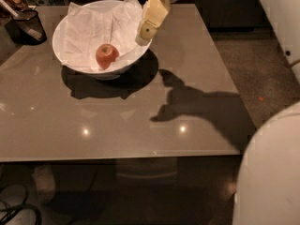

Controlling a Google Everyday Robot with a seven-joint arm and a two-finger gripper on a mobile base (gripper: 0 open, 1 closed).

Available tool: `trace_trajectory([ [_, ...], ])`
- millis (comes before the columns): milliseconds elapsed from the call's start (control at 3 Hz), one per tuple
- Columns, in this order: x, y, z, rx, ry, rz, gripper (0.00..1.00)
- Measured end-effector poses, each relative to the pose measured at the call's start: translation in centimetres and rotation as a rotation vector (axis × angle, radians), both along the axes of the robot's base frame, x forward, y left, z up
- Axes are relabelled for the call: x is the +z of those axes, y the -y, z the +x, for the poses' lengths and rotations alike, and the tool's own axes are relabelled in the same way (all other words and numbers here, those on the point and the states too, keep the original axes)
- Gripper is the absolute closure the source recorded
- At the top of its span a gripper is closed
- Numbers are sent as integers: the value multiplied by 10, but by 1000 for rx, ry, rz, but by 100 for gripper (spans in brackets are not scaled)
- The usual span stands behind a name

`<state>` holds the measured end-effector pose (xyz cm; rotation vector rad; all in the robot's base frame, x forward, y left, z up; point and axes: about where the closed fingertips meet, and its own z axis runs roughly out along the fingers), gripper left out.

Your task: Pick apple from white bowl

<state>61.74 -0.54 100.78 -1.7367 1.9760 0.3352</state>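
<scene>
The apple [107, 55], likely firm, light and smooth enough to roll, lies low in the white bowl [56, 46] on crumpled paper [89, 29]; best gripped across its widest middle. The gripper [143, 34] hangs over the bowl's right rim, apart from the fruit; it is open.

1. The single camera sits high above the table's [140, 121] near edge and looks steeply down toward its far edge.
2. It shows most of the tabletop from moderate range.
3. The gripper [146, 32] hangs near the far edge, over the white bowl's [117, 69] rim.
</scene>
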Motion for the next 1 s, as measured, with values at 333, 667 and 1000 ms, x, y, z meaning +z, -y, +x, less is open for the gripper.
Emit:
trace_trajectory([
  [333,-4,-12,16,8,-31,45,18],
  [667,-8,-22,27,17,-55,74,28],
  [1000,-10,-33,36,30,-65,87,26],
])
